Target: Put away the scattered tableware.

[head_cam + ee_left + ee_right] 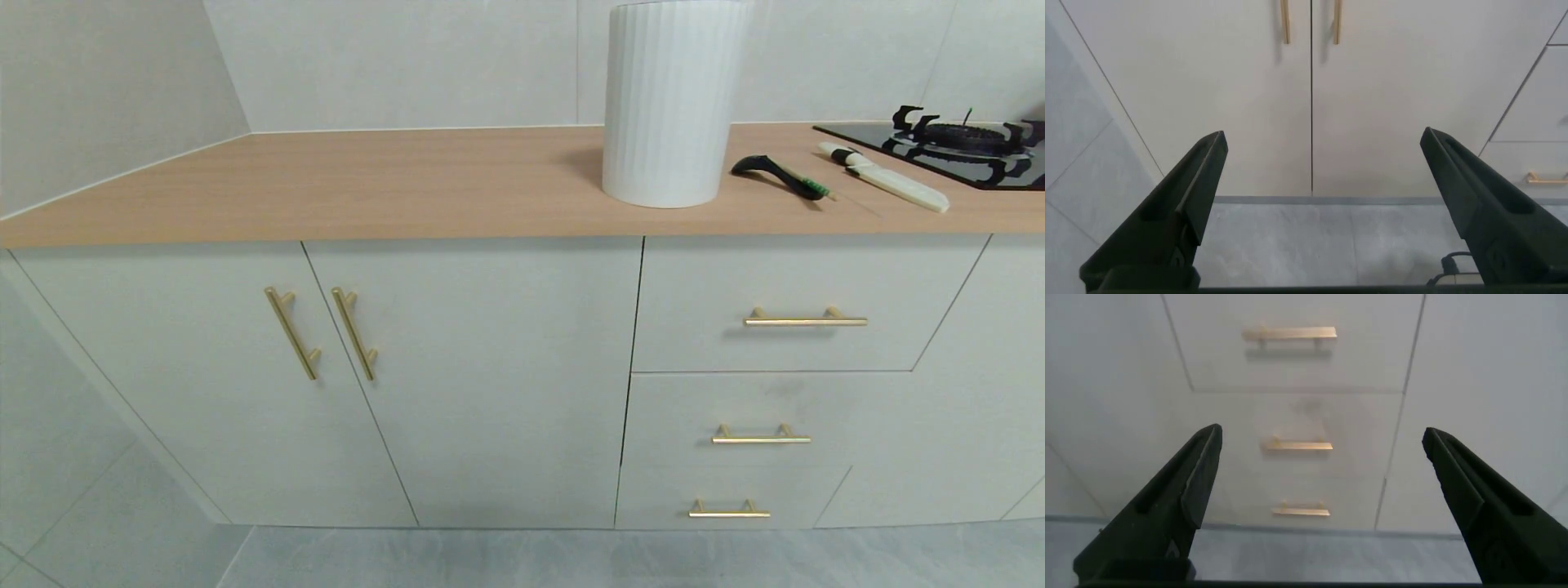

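Observation:
On the wooden countertop (392,184) stands a tall white ribbed container (669,102). To its right lie a black-handled utensil with a green tip (780,175) and a cream-bladed knife (886,177). My left gripper (1319,163) hangs low and open, facing the double cabinet doors (1310,98). My right gripper (1323,465) is open too, low in front of the stack of three drawers (1298,400). Neither holds anything.
A black gas hob (963,147) sits at the counter's far right. Below the counter are two doors with gold handles (322,331) and three drawers with gold handles (804,320). Grey tiled floor (522,559) runs along the cabinet base.

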`<state>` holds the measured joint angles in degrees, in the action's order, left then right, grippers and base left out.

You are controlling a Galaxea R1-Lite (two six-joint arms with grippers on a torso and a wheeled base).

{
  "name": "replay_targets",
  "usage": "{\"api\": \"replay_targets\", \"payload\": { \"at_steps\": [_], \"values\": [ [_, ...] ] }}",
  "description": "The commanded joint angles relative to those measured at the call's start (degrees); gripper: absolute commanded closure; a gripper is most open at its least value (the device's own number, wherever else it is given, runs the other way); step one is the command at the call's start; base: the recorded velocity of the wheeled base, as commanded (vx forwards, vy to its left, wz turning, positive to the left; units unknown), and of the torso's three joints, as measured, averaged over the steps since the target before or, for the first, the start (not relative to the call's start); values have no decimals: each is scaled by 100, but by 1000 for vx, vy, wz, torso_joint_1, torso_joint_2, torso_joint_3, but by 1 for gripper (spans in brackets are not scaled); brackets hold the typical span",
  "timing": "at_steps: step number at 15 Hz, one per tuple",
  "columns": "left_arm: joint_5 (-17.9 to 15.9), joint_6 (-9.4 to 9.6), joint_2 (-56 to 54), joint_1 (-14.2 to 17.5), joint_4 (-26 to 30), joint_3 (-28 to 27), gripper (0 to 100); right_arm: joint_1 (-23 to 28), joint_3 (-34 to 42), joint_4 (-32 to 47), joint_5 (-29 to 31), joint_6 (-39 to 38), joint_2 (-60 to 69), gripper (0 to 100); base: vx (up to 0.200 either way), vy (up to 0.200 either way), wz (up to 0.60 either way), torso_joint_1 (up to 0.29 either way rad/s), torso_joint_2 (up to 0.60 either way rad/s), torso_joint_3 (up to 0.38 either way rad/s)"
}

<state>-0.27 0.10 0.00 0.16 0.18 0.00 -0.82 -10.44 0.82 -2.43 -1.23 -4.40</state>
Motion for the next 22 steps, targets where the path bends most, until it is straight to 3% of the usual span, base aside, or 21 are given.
{"api": "replay_targets", "payload": {
  "at_steps": [1,6,9,12,22],
  "values": [
    [0,-1,0,2,-1,0,0,-217,-1171,120,-188,18,-2170,0,0,0,0,0,0,0],
    [0,-1,0,2,-1,0,0,-560,-1848,24,-267,9,-5853,0,0,0,0,0,0,0],
    [0,-1,0,2,-1,0,0,-639,-2200,-424,-276,9,-7602,0,0,0,0,0,0,0],
    [0,-1,9,2,-1,0,0,-639,-2402,-1875,-250,9,-9527,0,0,0,0,0,0,0],
    [0,-1,9,2,-1,0,0,-507,-2516,-4098,348,-132,-11601,0,0,0,0,0,0,0]
  ]
}}
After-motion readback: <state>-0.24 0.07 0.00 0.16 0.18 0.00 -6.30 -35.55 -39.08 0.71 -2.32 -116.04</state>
